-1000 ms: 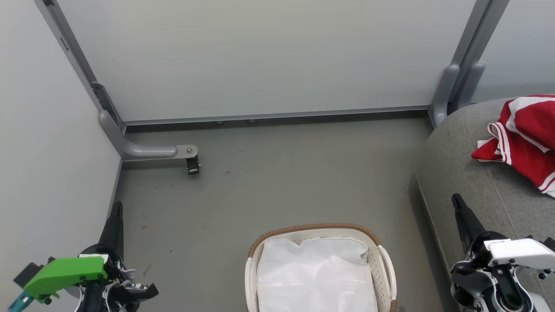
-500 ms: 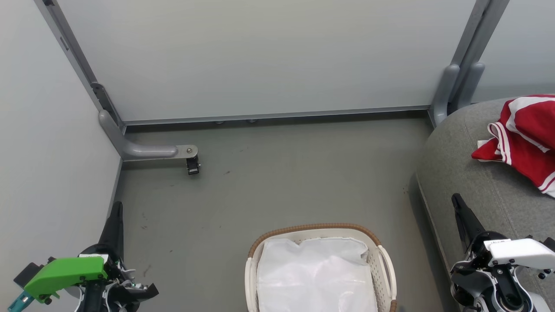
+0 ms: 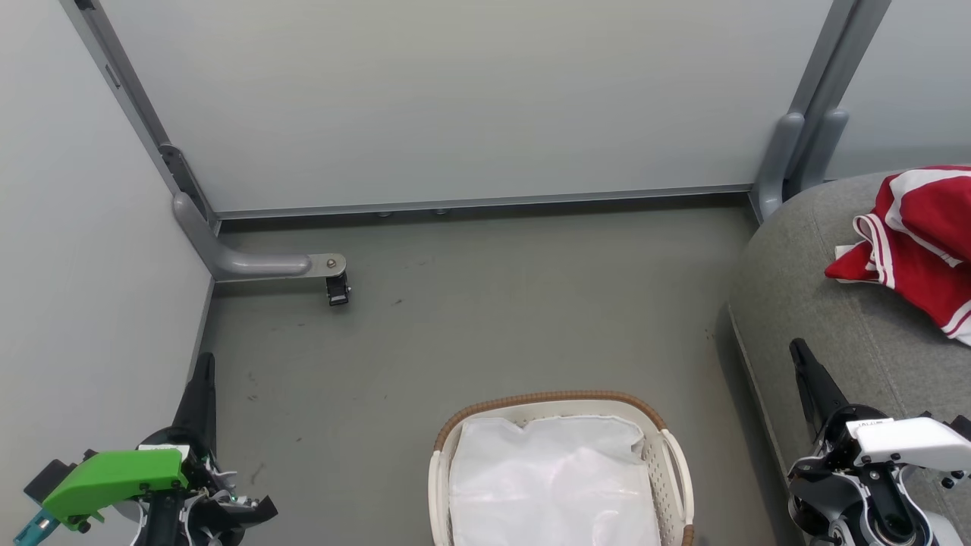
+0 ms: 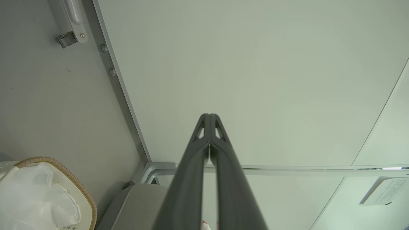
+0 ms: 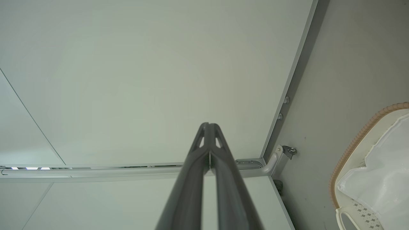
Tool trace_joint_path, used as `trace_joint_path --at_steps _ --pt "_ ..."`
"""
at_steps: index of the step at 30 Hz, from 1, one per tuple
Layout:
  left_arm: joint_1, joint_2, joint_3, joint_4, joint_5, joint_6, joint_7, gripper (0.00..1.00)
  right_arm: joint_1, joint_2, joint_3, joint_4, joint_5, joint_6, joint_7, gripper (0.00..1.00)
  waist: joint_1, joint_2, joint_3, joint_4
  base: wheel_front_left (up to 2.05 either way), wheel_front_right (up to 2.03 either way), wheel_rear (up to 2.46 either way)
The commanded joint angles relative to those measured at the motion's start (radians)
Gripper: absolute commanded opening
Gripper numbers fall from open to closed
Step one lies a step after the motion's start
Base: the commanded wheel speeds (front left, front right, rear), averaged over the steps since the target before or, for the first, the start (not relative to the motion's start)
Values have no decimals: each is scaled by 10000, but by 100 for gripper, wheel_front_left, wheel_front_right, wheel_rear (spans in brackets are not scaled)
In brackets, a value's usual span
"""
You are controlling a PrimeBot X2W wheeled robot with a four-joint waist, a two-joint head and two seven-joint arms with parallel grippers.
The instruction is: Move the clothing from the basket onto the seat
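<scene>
Red white-striped clothing [image 3: 922,235], grey seat [image 3: 819,303], white basket [image 3: 438,485]

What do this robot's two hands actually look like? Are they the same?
Nearly twins. Each has two long, dark, tapering fingers with small triangular cut-outs near the tips. The left gripper wears a bright green cover behind its fingers, and the right gripper wears a white cover.

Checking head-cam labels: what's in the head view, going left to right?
left gripper → caster wheel → basket → clothing
</scene>
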Motion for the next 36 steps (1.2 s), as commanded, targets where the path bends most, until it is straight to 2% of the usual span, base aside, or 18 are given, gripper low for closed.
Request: trace_joint_path --at_steps 1,36 --pt "-103 66 18 -22 -32 -62 43 0 -84 -24 -30 -22 -29 -7 19 0 0 108 0 0 0 0 0" --pt "-103 66 17 -23 -32 -62 42 0 -85 -19 -40 -21 -30 -7 30 0 0 108 0 0 0 0 0"
